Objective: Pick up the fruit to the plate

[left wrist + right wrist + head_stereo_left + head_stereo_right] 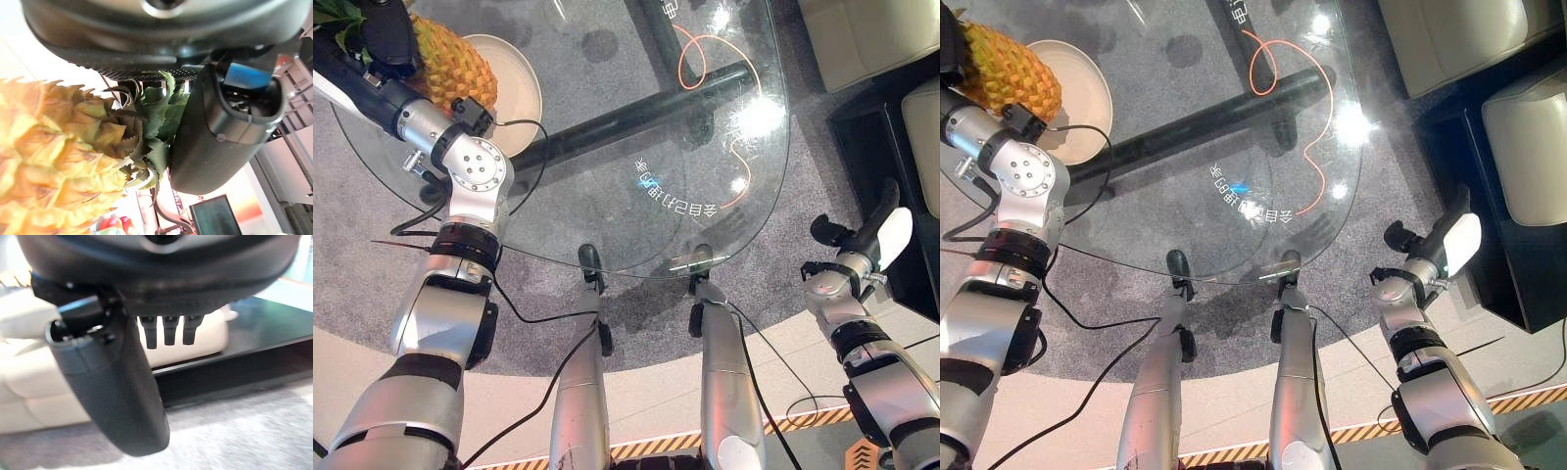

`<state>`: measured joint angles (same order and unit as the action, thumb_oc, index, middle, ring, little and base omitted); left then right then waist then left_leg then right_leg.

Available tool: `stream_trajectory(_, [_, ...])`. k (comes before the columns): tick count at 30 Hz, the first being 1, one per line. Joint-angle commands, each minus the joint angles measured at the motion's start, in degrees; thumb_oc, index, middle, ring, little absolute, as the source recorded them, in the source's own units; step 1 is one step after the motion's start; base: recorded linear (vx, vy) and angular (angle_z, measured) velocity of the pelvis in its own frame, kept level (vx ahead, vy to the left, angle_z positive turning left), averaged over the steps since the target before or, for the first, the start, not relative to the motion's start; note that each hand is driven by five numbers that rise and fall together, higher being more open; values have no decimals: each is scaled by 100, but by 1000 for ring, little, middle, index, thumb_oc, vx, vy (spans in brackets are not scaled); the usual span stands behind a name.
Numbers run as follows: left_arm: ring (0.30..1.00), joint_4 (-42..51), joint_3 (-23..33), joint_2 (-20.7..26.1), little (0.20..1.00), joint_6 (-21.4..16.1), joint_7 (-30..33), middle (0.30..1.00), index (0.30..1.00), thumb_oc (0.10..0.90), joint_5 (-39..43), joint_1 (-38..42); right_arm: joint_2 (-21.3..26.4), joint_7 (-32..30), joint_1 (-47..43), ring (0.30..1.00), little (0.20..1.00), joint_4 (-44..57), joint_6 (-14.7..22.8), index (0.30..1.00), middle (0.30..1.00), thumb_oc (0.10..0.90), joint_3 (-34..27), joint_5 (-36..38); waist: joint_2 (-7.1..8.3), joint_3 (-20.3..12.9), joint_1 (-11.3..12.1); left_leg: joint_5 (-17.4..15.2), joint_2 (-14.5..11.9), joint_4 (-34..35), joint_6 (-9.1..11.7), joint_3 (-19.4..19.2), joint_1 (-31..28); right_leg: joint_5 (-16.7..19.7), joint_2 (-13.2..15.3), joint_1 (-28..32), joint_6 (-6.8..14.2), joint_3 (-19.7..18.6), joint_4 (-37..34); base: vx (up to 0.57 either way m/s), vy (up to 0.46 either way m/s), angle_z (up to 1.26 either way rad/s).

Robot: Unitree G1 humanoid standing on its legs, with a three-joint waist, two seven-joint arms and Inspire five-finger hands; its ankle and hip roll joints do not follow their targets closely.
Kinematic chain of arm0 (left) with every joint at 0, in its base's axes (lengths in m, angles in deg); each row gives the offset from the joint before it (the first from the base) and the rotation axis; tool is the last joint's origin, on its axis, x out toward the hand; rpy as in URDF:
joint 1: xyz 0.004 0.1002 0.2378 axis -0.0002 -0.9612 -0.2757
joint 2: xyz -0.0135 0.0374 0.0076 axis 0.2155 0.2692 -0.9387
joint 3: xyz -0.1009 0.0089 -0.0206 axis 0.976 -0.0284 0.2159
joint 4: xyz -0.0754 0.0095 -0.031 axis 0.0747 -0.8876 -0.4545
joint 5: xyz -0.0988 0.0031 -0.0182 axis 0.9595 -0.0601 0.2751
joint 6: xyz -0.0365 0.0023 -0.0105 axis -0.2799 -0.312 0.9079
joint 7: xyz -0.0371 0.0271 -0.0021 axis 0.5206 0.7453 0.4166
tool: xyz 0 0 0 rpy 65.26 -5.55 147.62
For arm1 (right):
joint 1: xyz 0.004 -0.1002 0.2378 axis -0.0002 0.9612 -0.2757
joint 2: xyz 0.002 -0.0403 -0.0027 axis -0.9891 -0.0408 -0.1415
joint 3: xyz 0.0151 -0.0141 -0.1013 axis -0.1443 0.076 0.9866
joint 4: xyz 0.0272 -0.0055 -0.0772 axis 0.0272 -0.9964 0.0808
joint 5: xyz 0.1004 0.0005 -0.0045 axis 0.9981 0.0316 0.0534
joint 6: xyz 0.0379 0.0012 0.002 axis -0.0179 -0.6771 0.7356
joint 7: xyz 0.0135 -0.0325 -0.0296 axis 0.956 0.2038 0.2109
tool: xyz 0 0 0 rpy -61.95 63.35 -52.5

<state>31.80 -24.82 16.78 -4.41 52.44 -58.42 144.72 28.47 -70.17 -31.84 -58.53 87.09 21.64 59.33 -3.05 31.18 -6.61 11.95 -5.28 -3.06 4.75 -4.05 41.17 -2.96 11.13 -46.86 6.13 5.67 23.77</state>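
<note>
left hand: the dark left hand (220, 132) is clenched around the green leafy crown (156, 122) of the yellow scaly pineapple (455, 64), thumb against the leaves.
pineapple: it sits at the far left of the round glass tabletop (705, 117), overlapping the near rim of the cream round plate (514, 83); i cannot tell whether it hangs or rests.
handling: likely heavy and stiff, with a rough rind that grips well; the crown is springy and could tear or twist under the weight, so a hold low on the leaves, close to the body, looks safest.
right hand: the dark right hand (1454, 240) is off the tabletop's right edge, fingers straight, holding nothing.
</note>
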Motion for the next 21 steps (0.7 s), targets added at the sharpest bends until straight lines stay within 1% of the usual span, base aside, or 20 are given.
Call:
stream_trajectory(1, [300,-216,34,792,200,-477,-23,300,300,100,79,886,-5,243,-54,900,900,-375,199,900,900,800,-219,345,247,-138,102,-831,70,-835,129,-200,158,276,-307,219,-55,75,-731,8,32,0])
stream_trajectory(5, [300,-320,36,787,200,-456,-63,300,300,100,129,901,-59,577,-28,900,900,-544,30,900,900,800,-195,390,233,-138,94,-816,60,-858,132,-190,215,263,-328,157,-71,31,-701,9,37,0])
stream_trajectory(6, [300,-320,23,788,200,-389,-11,300,300,100,79,900,-79,713,29,900,900,-577,-45,900,900,800,-183,388,238,-138,84,-818,59,-878,129,-182,250,262,-345,113,-72,13,-678,19,38,1])
stream_trajectory(9, [300,-388,44,808,200,-385,24,300,300,100,79,873,-129,850,114,900,900,-612,-104,900,900,800,-158,299,269,-138,70,-829,47,-914,128,-178,285,250,-361,86,-80,-5,-655,7,11,0])
stream_trajectory(15, [300,-541,15,794,200,-369,-14,300,300,100,69,959,-209,963,173,900,900,-625,-175,900,900,800,-82,168,329,-138,30,-837,27,-964,127,-159,378,245,-402,2,-89,-38,-634,0,0,0])
stream_trajectory(17, [300,-616,44,821,200,-430,-61,300,300,100,100,980,-221,985,185,900,900,-589,-169,900,900,800,-62,139,365,-138,10,-841,7,-985,131,-171,408,250,-414,-24,-84,-45,-629,0,0,0])
stream_trajectory(21, [300,-704,63,870,200,-507,-130,300,300,100,202,993,-222,979,208,900,900,-534,-167,900,900,800,-49,74,386,-138,-20,-846,-9,-998,138,-166,462,251,-427,-86,-75,-74,-622,9,43,-1])
